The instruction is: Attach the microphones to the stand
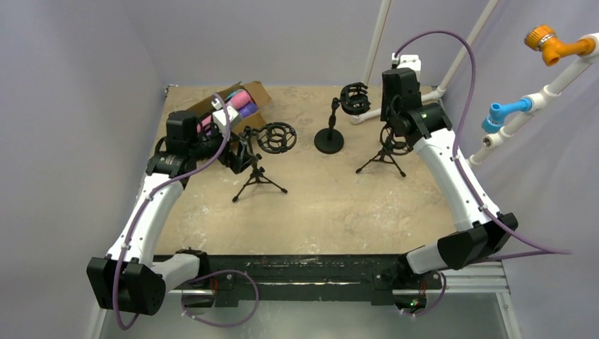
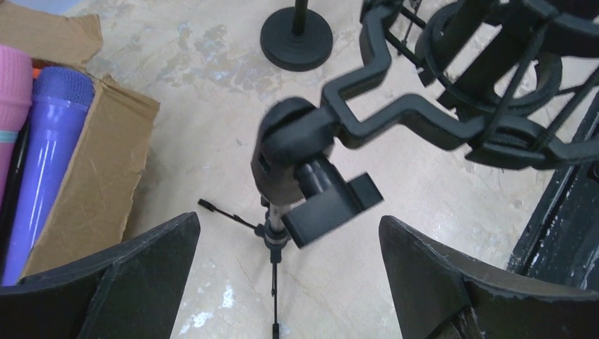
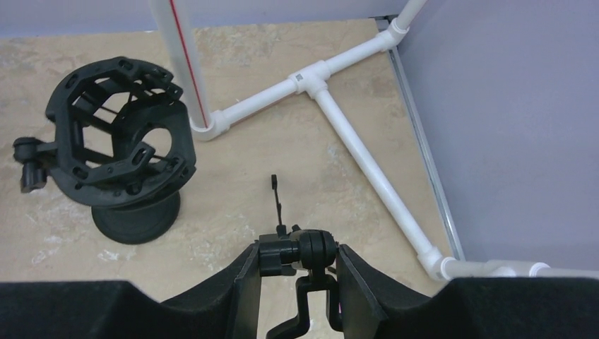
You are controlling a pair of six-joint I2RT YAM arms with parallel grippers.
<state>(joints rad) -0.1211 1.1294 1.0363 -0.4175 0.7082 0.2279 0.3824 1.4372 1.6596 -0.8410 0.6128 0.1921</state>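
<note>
Pink (image 2: 10, 106) and purple (image 2: 49, 155) microphones lie in an open cardboard box (image 1: 254, 93) at the back left. My left gripper (image 2: 289, 282) is open and empty, its fingers either side of and above the swivel joint (image 2: 289, 152) of the left tripod stand (image 1: 258, 176), which carries a black shock mount (image 1: 276, 137). My right gripper (image 3: 299, 265) is part open and opening around the swivel knob (image 3: 305, 251) of the right tripod stand (image 1: 383, 159). A third stand with a round base (image 1: 329, 140) and a shock mount (image 3: 116, 145) stands between them.
A white PVC pipe frame (image 3: 353, 141) runs along the table's back right corner, with upright pipes (image 1: 378, 39). Grey-purple walls close the left, back and right sides. A black rail (image 1: 282, 268) runs along the near edge between the arm bases.
</note>
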